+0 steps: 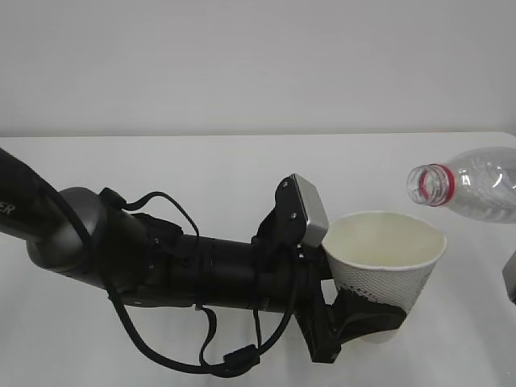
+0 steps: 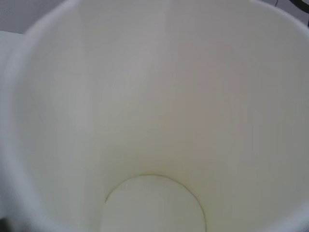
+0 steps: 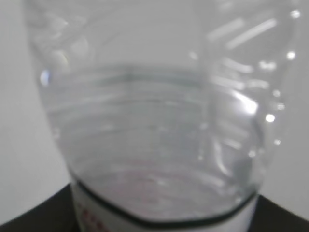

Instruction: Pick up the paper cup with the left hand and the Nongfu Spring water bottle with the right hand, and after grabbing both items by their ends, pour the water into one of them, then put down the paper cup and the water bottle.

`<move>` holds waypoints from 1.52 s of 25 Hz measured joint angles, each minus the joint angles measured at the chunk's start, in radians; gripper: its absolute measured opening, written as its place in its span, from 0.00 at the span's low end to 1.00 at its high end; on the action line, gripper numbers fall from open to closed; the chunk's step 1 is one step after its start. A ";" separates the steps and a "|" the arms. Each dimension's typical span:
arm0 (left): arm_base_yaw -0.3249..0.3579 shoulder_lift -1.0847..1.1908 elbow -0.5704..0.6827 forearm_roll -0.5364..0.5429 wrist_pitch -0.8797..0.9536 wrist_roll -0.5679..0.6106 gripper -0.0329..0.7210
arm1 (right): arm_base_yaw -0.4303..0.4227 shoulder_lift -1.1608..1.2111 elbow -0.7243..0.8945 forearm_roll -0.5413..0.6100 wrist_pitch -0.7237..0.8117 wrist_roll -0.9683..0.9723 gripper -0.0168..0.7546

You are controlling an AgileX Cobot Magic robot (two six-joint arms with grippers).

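Exterior view: the left hand (image 1: 161, 266) reaches in from the left across the white worktop (image 1: 201, 173), and its tool (image 1: 355, 318) is clamped on the lower part of the paper cup (image 1: 385, 262). The cup is held upright or nearly so, mouth open upward, cream inside, and it looks lifted off the worktop, though the gap under its base is hard to judge. At the upper right the Nongfu Spring water bottle (image 1: 472, 184) lies tilted close to horizontal, uncapped, its red-ringed mouth pointing left and hanging above and just to the right of the cup's rim. No stream shows between them. Only a dark sliver of the right hand (image 1: 509, 278) shows at the frame edge.

Left wrist view: the frame is filled by the inside of the paper cup (image 2: 154, 121), down to its round bottom. It looks dry, with no liquid I can make out. The tool itself is not visible here.

Right wrist view: the bottle (image 3: 154, 121) fills the picture, clear ribbed wall above, the top edge of the label below. Dark shapes at the two lower corners appear to be the right tool closed around the bottle near its base. Whether water lies in it is hard to tell.

Judgement: both items are grasped and raised, and the pour is being set up. Next, the bottle mouth needs to come over the cup's opening and tip lower while the cup is held steady.
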 joint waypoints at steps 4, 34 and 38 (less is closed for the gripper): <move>0.000 0.000 0.000 0.000 0.000 0.000 0.69 | 0.000 0.000 0.000 -0.019 0.000 -0.002 0.53; 0.000 0.000 0.000 0.000 0.000 0.000 0.69 | 0.000 0.000 0.000 -0.036 -0.005 -0.039 0.53; 0.000 0.000 0.000 0.000 0.000 0.000 0.69 | 0.000 0.000 0.000 -0.036 -0.009 -0.039 0.53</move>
